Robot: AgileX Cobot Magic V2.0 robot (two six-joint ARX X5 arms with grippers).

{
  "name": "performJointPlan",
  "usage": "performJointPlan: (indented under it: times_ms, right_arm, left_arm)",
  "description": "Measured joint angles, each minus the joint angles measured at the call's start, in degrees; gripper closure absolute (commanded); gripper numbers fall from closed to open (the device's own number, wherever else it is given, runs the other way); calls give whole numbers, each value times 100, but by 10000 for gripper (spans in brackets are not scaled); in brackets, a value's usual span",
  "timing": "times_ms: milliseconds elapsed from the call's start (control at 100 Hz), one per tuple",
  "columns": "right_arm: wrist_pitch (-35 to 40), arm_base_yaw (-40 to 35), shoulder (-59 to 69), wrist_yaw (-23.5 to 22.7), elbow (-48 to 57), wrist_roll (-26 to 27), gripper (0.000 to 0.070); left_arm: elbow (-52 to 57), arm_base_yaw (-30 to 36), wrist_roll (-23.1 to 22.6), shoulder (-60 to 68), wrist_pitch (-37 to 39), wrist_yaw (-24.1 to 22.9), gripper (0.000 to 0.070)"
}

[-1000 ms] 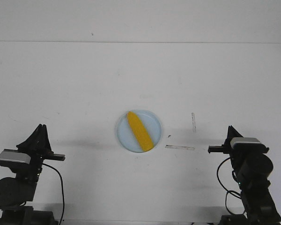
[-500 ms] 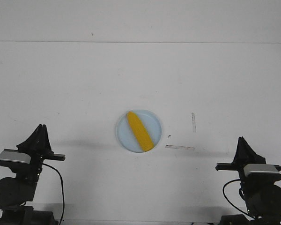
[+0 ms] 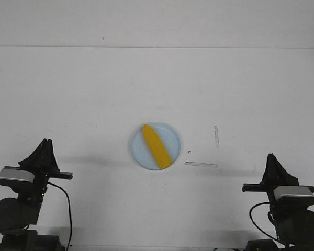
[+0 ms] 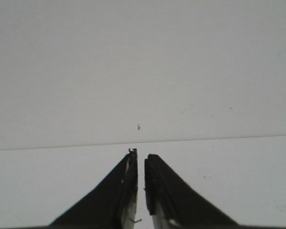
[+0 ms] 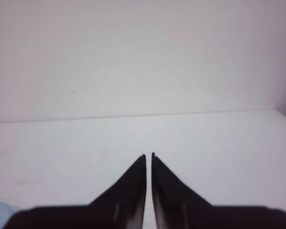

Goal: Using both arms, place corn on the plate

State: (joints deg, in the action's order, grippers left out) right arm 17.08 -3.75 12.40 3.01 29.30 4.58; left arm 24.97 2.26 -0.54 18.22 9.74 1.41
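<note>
A broad white surface [image 3: 94, 94] fills the scene, with a white wall behind it. The task looks done, judging from how things lie: the corn [image 3: 156, 146] rests diagonally across the pale blue plate [image 3: 171, 137], its tapered end pointing away from the robot, and nothing holds it. The plate sits ahead of both arms and between them, well apart from each. The left claw [image 3: 43, 149] is low at the robot's near left corner, the plate far off to its right and forward; in its wrist view the fingers [image 4: 125, 191] are drawn together with only a thin slit between them, gripping nothing. The right claw [image 3: 272, 164] is at the near right corner, the plate far to its left and forward; its fingers [image 5: 133, 191] are likewise closed to a narrow slit and empty. Nothing seems left to do. Between the plate and the right claw lie two thin pale strips [image 3: 201, 164] flat on the surface, one crosswise, one lengthwise, and a tiny dark speck [image 3: 189, 152]. None of these blocks either arm.
</note>
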Motion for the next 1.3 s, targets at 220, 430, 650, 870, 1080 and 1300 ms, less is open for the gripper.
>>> performJointPlan:
  times_ms: [220, 430, 650, 870, 1080, 1300]
  right_arm:
    - [0, 0, 0, 0, 0, 0, 683]
    - [0, 0, 0, 0, 0, 0, 683]
    - [0, 0, 0, 0, 0, 0, 683]
    - [0, 0, 0, 0, 0, 0, 683]
    - [0, 0, 0, 0, 0, 0, 683]
    - [0, 0, 0, 0, 0, 0, 683]
  left_arm:
    - [0, 0, 0, 0, 0, 0, 659]
    - [0, 0, 0, 0, -4, 0, 659]
    - [-164, 0, 310, -142, -72, 0, 659]
    - [-1005, -188, 555, -273, 503, -7, 660]
    - [-1847, -199, 586, -896, 522, -7, 659]
    - [-2299, -199, 586, -1604, 267, -7, 660]
